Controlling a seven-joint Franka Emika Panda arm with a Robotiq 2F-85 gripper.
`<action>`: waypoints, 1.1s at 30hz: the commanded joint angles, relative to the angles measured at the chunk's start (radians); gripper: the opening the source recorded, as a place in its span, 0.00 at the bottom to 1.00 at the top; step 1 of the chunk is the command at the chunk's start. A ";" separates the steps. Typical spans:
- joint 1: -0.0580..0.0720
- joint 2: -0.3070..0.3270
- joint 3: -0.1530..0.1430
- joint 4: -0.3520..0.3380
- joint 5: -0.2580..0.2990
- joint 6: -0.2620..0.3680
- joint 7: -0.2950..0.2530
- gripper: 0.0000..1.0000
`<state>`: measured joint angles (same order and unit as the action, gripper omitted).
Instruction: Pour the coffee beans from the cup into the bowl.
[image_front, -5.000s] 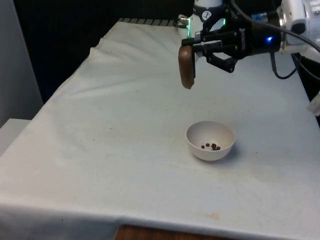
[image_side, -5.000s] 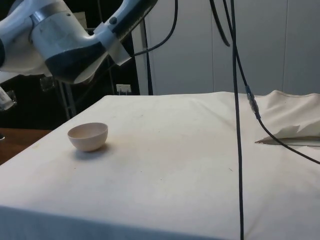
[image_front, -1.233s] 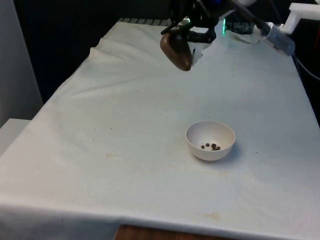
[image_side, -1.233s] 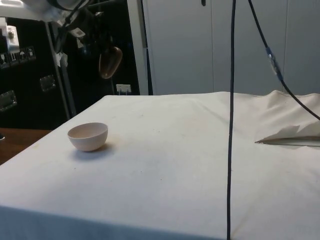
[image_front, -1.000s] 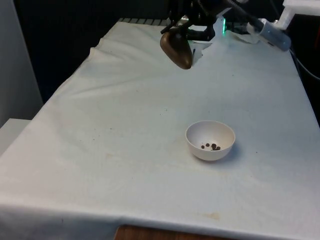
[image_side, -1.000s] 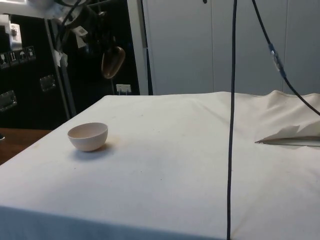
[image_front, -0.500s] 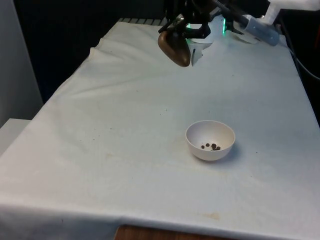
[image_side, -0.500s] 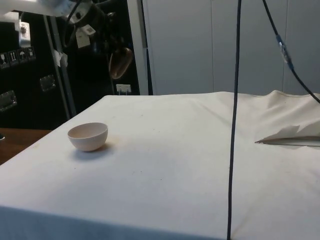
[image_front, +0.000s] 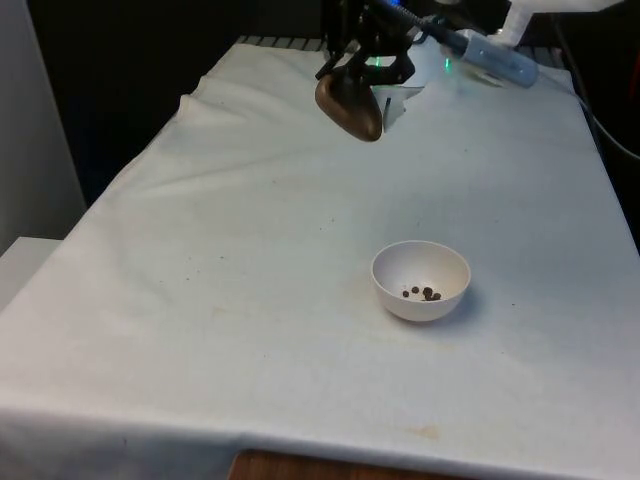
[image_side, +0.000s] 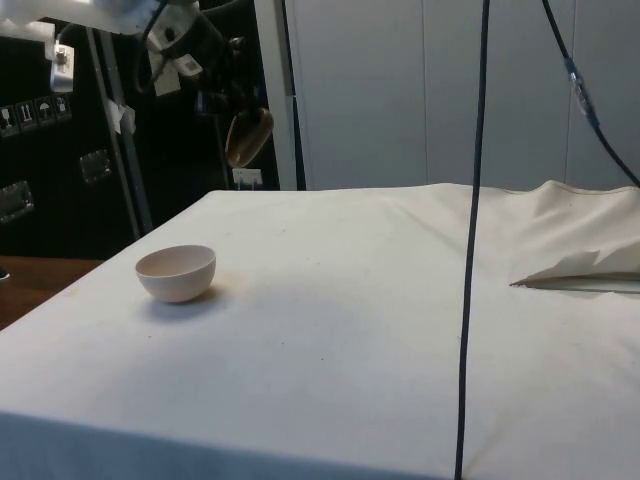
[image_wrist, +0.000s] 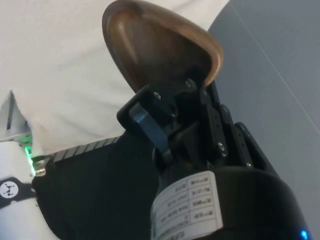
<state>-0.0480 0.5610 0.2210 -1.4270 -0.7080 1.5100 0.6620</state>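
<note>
A brown wooden cup hangs tilted in the air over the far part of the table, with my gripper shut on its rim. The side view has the cup well above the cloth and beyond the bowl, held by the gripper. In the wrist view the cup's hollow inside faces the camera and holds no beans, clamped by the fingers. A white bowl sits on the cloth nearer the front edge, with a few dark coffee beans in its bottom. From the side the bowl hides its contents.
A white cloth covers the table, rumpled and folded at the far end. A black cable hangs down in front of the side camera. No stray bean lies on the cloth beside the bowl.
Five seconds ago the cup hung closer to the bowl; the arm has since carried it towards the table's far end. Over the last second it sank slightly lower.
</note>
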 joint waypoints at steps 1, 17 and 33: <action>-0.012 -0.009 0.002 -0.013 0.019 0.029 -0.006 0.12; 0.002 0.002 -0.026 -0.002 0.038 0.027 -0.010 0.12; -0.010 -0.021 -0.070 -0.084 0.078 0.166 0.019 0.12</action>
<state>-0.0480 0.5540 0.1470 -1.4870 -0.6360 1.6410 0.6780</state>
